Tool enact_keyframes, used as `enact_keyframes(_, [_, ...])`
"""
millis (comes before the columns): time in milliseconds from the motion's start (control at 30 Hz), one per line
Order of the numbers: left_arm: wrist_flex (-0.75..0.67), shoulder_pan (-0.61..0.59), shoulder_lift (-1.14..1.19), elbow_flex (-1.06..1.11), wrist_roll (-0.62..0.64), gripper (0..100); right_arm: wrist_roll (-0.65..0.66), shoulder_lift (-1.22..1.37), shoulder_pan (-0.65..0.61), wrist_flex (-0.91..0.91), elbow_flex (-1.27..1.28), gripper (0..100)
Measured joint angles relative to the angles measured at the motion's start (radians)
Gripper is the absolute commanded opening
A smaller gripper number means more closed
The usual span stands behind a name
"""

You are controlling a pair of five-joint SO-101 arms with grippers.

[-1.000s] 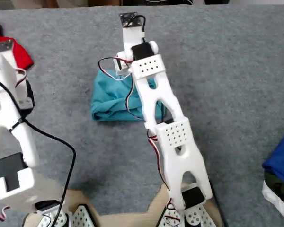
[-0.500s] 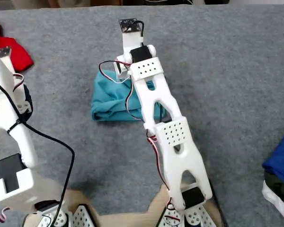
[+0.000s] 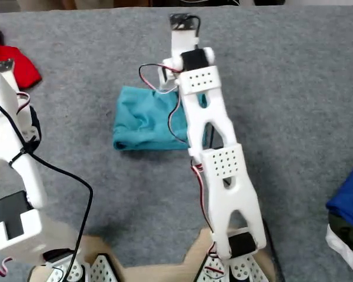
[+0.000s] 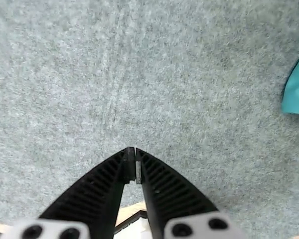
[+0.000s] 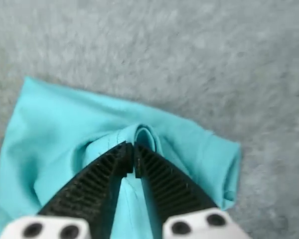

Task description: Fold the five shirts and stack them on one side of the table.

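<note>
Looking down on the grey desk (image 3: 282, 88), I see a red shirt (image 3: 22, 66) at the far left and a pile of folded shirts (image 3: 348, 214) at the right edge, blue on top. My right arm (image 3: 215, 153) lies over one side of the teal shirt (image 3: 142, 120) in the middle and hides part of it. My right end effector (image 5: 133, 152) is clenched on a raised fold of that shirt. My left end effector (image 4: 134, 155) is squeezed closed on nothing, over bare desk.
</note>
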Motion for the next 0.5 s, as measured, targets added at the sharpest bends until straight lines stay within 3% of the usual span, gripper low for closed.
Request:
enact_keyframes(233, [0.000,0.000,0.000,0.046,0.000,2,0.000,0.000,0.086,-0.011,-0.075,0.6])
enact_keyframes(500, [0.000,0.000,0.000,0.046,0.000,2,0.005,0.000,0.143,-0.169,-0.075,2.6])
